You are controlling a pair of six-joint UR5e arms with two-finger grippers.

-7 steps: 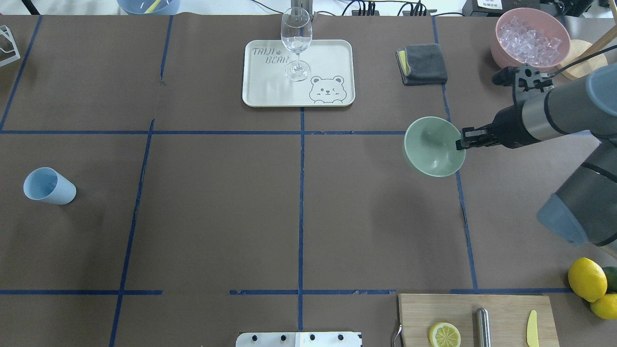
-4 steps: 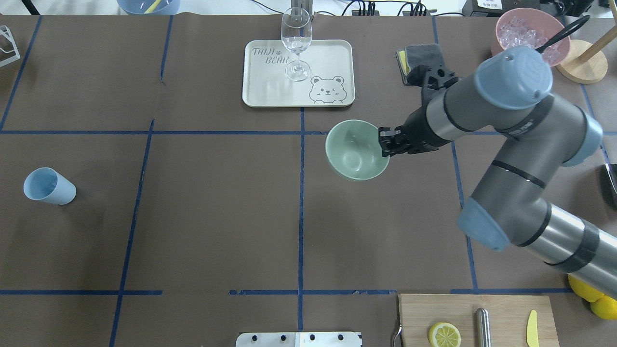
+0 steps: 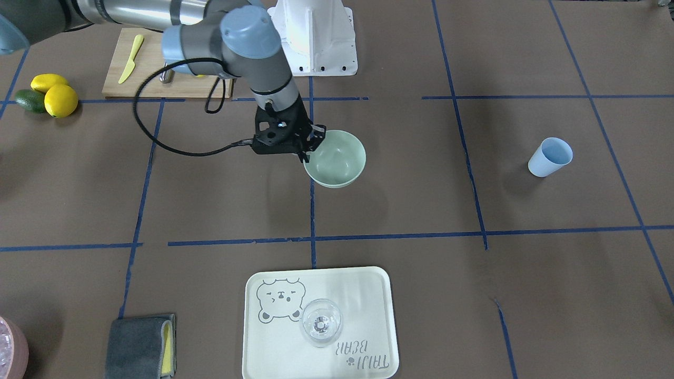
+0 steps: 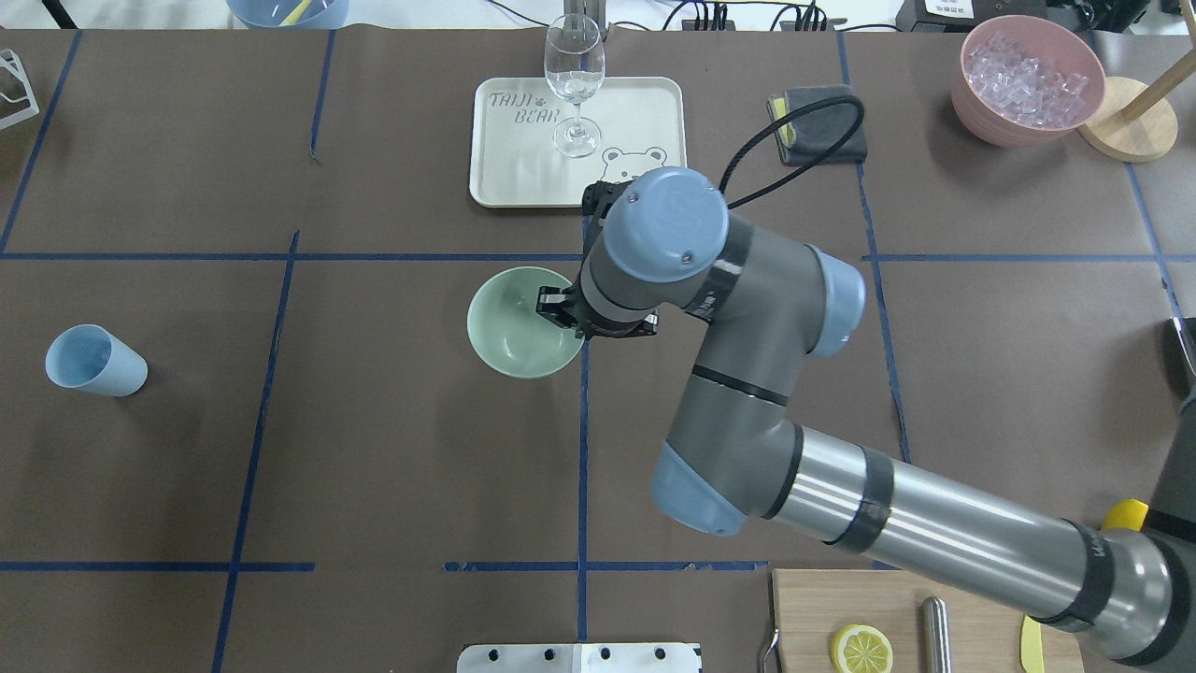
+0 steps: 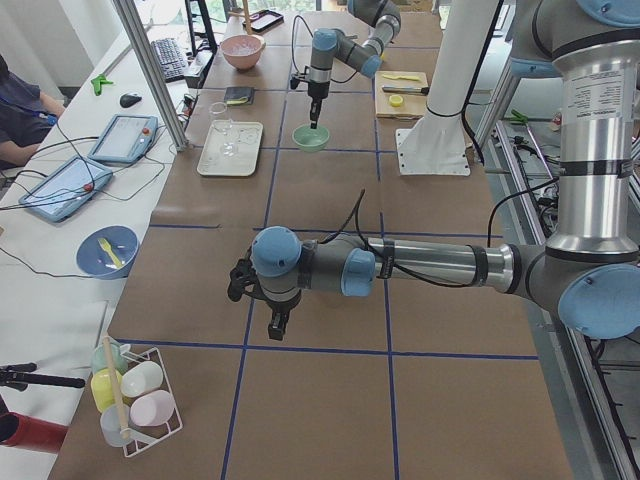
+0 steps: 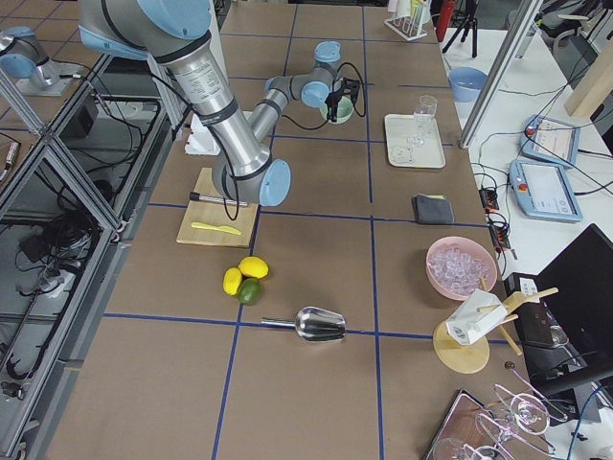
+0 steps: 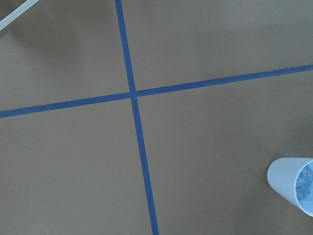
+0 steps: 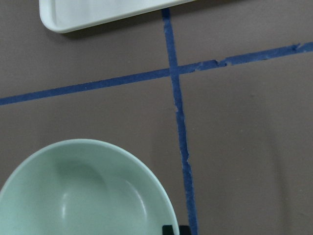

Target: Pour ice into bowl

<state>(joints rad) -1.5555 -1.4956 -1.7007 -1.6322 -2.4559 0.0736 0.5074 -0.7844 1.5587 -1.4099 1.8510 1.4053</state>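
Near the middle of the overhead view, the right gripper (image 4: 557, 308) is clamped across the right-hand rim of the mint-green bowl (image 4: 516, 325). I judge the grip is there to carry the bowl to the table's middle and set it down. Whether the bowl's base touches the table I cannot tell.

The ice (image 7: 304, 182) sits inside the pale blue cup (image 4: 94, 361), far left in that view and well apart from the bowl. The left gripper (image 5: 278, 323) hangs over the table at lower centre of the left side view. How far its fingers are parted cannot be told.

Brown paper (image 4: 392, 449) covers the table, gridded with blue tape (image 4: 582, 439). A cream bear tray (image 4: 523, 168) carries a wine glass (image 4: 574, 70) at upper centre, and a pink bowl (image 4: 981, 117) of ice pieces stands at upper right. A desk with a tablet (image 5: 122, 137) runs beside the table.
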